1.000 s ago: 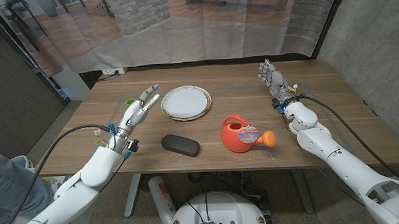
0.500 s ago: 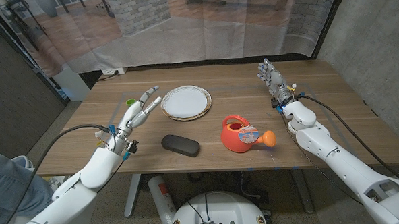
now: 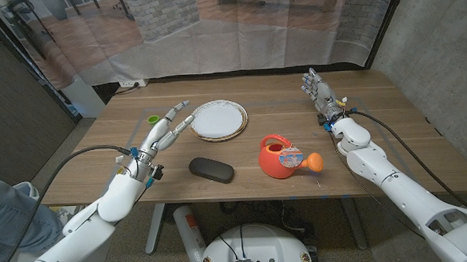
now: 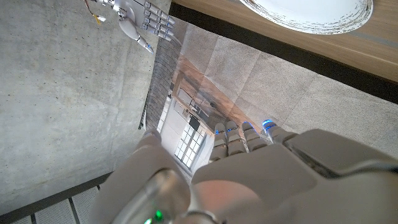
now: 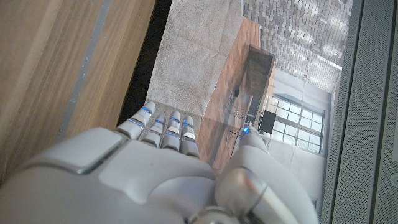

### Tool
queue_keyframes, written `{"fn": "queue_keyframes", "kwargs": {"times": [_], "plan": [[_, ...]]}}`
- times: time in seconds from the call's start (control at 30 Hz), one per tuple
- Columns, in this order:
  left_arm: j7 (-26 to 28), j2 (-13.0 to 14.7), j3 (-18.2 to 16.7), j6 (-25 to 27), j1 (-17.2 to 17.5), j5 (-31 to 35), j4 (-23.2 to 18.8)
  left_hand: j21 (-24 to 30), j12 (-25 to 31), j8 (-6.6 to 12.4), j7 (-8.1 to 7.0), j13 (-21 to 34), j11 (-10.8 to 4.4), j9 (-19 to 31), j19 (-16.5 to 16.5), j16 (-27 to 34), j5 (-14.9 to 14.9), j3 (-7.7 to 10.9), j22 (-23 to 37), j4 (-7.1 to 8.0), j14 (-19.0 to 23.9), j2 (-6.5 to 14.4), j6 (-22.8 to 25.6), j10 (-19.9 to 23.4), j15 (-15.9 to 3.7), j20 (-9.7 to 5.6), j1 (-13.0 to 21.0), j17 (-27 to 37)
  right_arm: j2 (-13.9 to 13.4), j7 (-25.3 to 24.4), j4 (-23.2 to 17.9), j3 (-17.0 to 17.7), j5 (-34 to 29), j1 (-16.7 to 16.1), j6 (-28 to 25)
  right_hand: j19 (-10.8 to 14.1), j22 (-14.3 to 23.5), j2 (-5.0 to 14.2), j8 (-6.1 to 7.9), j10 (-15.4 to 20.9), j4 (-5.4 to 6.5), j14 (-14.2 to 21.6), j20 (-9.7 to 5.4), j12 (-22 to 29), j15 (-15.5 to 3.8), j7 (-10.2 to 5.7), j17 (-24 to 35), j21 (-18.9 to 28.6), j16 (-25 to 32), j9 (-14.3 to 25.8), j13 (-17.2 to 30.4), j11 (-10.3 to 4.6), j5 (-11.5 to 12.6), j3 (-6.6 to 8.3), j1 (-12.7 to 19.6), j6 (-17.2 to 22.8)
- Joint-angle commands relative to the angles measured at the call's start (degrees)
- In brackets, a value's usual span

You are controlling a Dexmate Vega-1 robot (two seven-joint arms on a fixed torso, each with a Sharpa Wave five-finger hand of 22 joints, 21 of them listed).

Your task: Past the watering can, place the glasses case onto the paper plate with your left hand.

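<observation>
Left hand [image 3: 164,132] has eased to the right since a second ago, fingers spread and empty, tips now close to the paper plate [image 3: 218,119]. Glasses case [image 3: 211,170] lies on the table [image 3: 391,124] nearer the robot, beside the forearm, untouched. Red watering can [image 3: 284,157] stands right of the case; right hand [image 3: 317,91] open at the far right.

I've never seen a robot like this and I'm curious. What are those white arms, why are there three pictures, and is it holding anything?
The white arms belong to a robot standing at a wooden table. Each arm ends in a hand with fingers. The big picture comes from a camera on its head, looking down. The other two come from cameras on its wrists, looking along the backs of its hands, so they look flipped. On the table lie a paper plate, a dark glasses case and a red watering can. The left hand reaches toward the plate with fingers spread. The right hand is open too. Neither holds anything.
</observation>
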Motion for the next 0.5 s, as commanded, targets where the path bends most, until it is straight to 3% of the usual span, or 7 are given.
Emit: {"fn": "queue_keyframes", "kwargs": {"times": [0.03, 0.5], "plan": [[4.19, -0.68, 0.88, 0.84, 0.03, 6.88, -0.78, 0.17, 0.41, 0.29, -0.24, 0.06, 0.04, 0.27, 0.40, 0.52, 0.64, 0.07, 0.16, -0.32, 0.83, 0.05, 0.72, 0.74, -0.15, 0.24, 0.87, 0.19, -0.20, 0.51, 0.27, 0.39, 0.37, 0.10, 0.51, 0.72, 0.30, 0.40, 0.36, 0.50, -0.22, 0.38, -0.69, 0.28, 0.15, -0.12, 0.29, -0.41, 0.41, 0.27, 0.20, -0.17, 0.02, 0.12, 0.30, 0.49], [6.86, 0.88, 0.83, 2.54, 0.70, 12.19, -2.41, 0.23, 0.45, 0.16, -0.67, 0.07, -0.43, 0.28, 1.10, 0.54, 1.02, 0.27, 0.14, -0.68, 1.72, 0.31, 1.04, 1.53, -0.34, 0.56, 1.61, 0.18, 0.07, 0.10, 0.51, 0.28, -0.07, 0.67, 0.63, 0.78, 0.31, 0.46, 0.39, 0.56, -0.24, 0.43, -0.69, 0.29, 0.19, -0.16, 0.30, -0.55, 0.41, 0.27, 0.20, -0.14, 0.03, 0.11, 0.30, 0.59]]}}
